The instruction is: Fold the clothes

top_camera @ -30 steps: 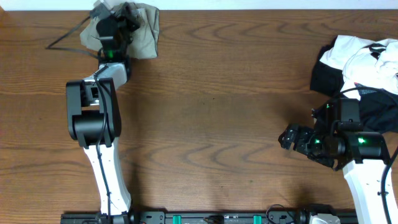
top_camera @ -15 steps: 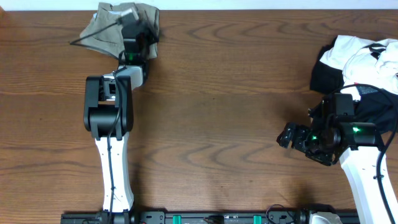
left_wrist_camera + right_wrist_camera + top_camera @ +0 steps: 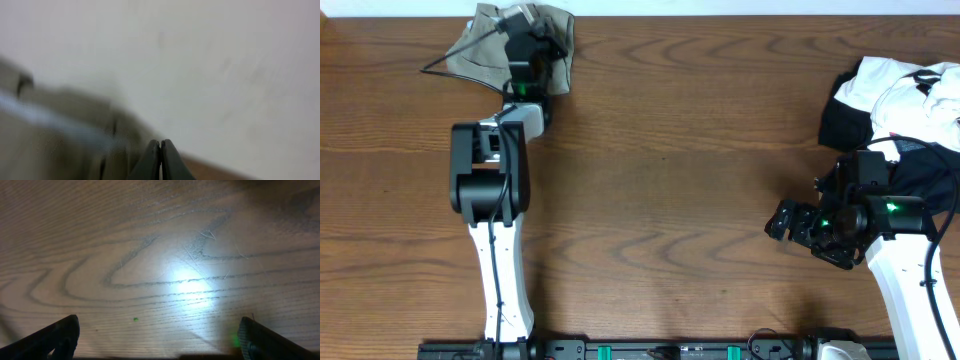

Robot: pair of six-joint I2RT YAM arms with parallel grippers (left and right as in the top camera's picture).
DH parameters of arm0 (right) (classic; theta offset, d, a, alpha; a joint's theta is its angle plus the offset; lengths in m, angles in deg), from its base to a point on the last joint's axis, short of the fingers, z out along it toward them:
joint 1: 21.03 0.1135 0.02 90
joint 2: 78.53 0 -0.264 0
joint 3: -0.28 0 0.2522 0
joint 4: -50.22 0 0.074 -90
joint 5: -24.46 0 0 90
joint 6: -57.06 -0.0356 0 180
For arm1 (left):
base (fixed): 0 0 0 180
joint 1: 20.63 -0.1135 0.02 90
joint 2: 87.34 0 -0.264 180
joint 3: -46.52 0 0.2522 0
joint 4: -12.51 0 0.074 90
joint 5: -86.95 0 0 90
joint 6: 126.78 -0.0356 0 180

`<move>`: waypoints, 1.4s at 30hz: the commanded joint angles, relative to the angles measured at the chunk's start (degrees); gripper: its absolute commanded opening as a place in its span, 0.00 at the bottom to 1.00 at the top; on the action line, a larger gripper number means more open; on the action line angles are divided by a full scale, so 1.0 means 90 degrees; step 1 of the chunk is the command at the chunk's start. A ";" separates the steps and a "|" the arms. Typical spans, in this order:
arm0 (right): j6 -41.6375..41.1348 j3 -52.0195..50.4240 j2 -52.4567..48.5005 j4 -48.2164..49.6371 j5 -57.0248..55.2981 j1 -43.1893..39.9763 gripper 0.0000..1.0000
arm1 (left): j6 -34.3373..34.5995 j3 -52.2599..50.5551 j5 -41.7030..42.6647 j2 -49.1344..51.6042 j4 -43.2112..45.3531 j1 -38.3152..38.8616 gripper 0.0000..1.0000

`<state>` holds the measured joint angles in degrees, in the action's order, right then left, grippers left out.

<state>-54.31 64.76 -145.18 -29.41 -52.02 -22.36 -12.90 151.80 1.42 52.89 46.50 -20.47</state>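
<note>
At eleven o'clock our left pincer (image 3: 525, 25), clamped closed, sits over the clothes (image 3: 475, 55), which spread toward nine o'clock. We cannot tell whether it holds cloth. Our right pincer (image 3: 782, 222) gapes empty, well apart.

You are looking at a garment (image 3: 470, 58) that is showing plain khaki, a grey-beige with no pattern, and a table (image 3: 670, 150) that is showing warm brown wood with darker looping grain. The heap of clothes (image 3: 905, 95) is mixing black cloth with white. The left arm (image 3: 490, 190) and right arm (image 3: 910, 275) are showing black housings over white links with small green lights glowing, and the left gripper (image 3: 160, 150) and right gripper (image 3: 788, 220) are showing black.
</note>
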 commanded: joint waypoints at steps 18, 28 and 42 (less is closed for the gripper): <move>0.0095 -0.0022 -0.0012 0.0340 0.0051 -0.0012 0.99 | -0.0721 0.0622 -0.0267 0.0083 -0.1664 -0.1103 0.06; 0.0068 -0.0022 -0.0012 0.0294 0.0053 -0.0012 0.99 | -0.0668 0.0619 0.0478 0.0010 -0.1491 -0.1154 0.17; -0.0051 -0.0015 -0.0005 0.1086 0.0767 -0.0012 0.99 | 0.1953 0.0619 0.5200 -0.2888 -0.2186 -0.1175 0.98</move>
<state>-54.42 64.73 -145.18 -20.38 -49.84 -22.36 -1.97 156.48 33.29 32.71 29.12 -30.76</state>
